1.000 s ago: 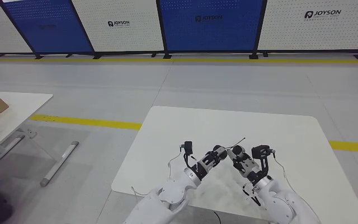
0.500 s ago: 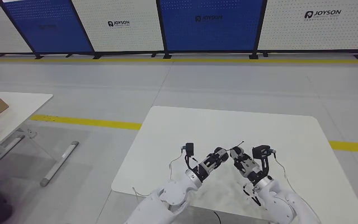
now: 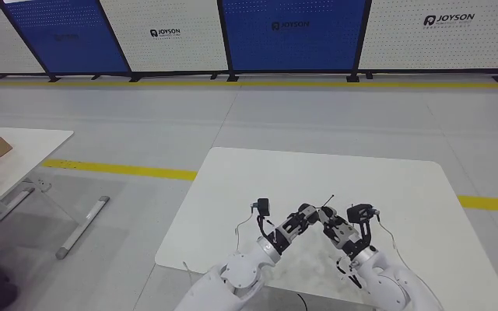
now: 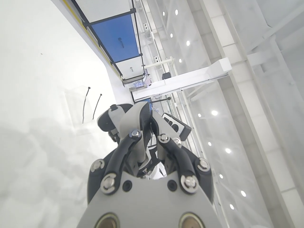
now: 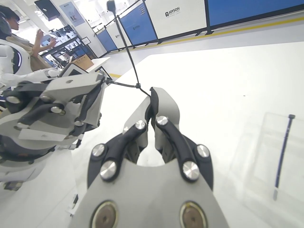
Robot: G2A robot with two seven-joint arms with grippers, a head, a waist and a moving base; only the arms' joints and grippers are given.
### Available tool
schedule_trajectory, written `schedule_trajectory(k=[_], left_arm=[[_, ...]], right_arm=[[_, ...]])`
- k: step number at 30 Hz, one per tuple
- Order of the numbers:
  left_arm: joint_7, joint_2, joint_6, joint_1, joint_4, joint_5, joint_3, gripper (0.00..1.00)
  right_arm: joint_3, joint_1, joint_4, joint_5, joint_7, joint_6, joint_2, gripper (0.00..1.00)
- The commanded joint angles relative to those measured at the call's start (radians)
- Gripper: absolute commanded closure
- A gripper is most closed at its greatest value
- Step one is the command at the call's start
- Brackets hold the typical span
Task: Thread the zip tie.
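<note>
A black zip tie (image 5: 127,48) stands up between my two grippers over the white table (image 3: 311,171). My right gripper (image 5: 150,96) is shut on its lower end. Just above those tips sits a small junction where a short strand runs sideways to my left gripper (image 5: 104,80), which is shut on that strand. The tie's blocky end is at the top, in the air. In the top view the left gripper (image 3: 310,211) and right gripper (image 3: 323,214) meet tip to tip near the table's front, with the zip tie (image 3: 330,199) poking up and away. The left gripper (image 4: 148,112) shows its fingers pressed together.
Two spare black zip ties (image 4: 90,104) lie side by side on the table beyond the left gripper. Another spare tie (image 5: 283,153) lies on a clear sheet (image 5: 261,148) beside the right gripper. The table's far half is bare white surface.
The left gripper stays shut, the right one has just closed, and they stay together. The right arm has shifted slightly left, and the tie's free end has swung a little left and lower in the top view.
</note>
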Motion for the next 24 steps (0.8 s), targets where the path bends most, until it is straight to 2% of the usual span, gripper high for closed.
schedule_trajectory(k=[1,5,24], left_arm=[[0.000,0.000,0.000,0.002,0.002,0.000,-0.003,1.00],[-0.006,-0.001,0.000,0.003,0.004,-0.007,-0.004,1.00],[-0.046,-0.004,0.000,0.058,-0.124,0.001,-0.053,1.00]], right_arm=[[-0.001,0.001,0.002,-0.001,0.000,-0.001,-0.001,1.00],[0.000,0.000,0.005,-0.004,-0.002,-0.003,-0.002,1.00],[-0.011,0.012,0.033,-0.020,0.010,-0.004,-0.011,1.00]])
